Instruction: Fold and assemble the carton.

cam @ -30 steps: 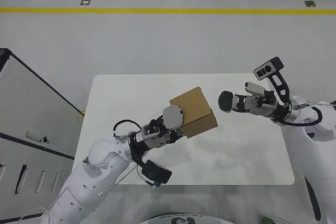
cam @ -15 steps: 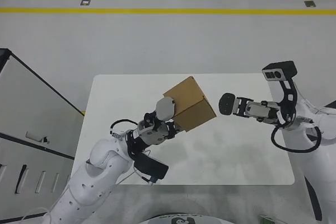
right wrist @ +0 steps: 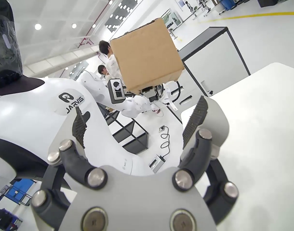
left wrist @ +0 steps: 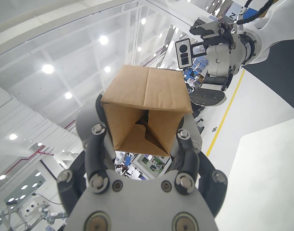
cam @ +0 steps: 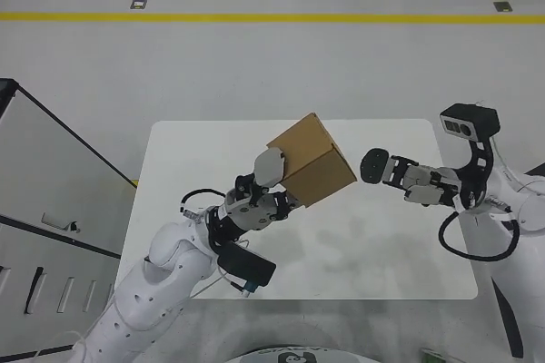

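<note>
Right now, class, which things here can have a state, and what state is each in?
carton, lifted off the table, tilted, flaps at one end folded in with a gap showing.
left tool, shut on the carton.
right tool, open, empty, apart from the carton.

— What does the carton (cam: 311, 171) hide from the top?
— One finger of the left gripper (cam: 280, 186), and a bit of the table (cam: 391, 254) under it.
— And from the right wrist?
— Nearly all of that gripper sits behind the carton.
— What's inside?
— Just a dark crack. I can't tell.
</note>
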Action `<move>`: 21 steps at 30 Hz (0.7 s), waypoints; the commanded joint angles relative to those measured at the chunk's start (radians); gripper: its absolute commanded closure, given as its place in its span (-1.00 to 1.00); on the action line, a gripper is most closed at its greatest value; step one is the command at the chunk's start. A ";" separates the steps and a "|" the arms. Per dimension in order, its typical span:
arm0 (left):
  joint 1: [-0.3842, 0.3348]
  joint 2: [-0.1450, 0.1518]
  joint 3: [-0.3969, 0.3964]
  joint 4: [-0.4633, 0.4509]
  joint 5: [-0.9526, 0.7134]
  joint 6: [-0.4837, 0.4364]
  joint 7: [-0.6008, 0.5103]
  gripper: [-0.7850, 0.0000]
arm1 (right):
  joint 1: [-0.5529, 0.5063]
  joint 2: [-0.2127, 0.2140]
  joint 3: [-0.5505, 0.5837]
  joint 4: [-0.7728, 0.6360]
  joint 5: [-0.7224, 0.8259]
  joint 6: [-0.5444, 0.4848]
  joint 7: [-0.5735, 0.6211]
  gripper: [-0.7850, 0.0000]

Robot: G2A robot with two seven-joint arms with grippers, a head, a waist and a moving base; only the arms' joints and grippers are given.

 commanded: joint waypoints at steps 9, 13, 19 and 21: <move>0.012 -0.016 0.039 -0.012 -0.072 0.024 -0.035 1.00 | 0.001 -0.012 -0.092 0.038 -0.231 -0.305 -0.268 -1.00; 0.011 -0.022 0.058 -0.005 -0.073 0.031 -0.033 1.00 | 0.020 -0.015 -0.154 0.076 -0.245 -0.346 -0.308 -1.00; 0.004 -0.027 0.066 0.007 -0.052 0.023 -0.034 1.00 | 0.029 -0.020 -0.183 0.108 -0.222 -0.343 -0.336 -1.00; 0.007 -0.027 0.064 0.004 -0.051 0.025 -0.032 1.00 | 0.029 -0.020 -0.183 0.108 -0.222 -0.343 -0.336 -1.00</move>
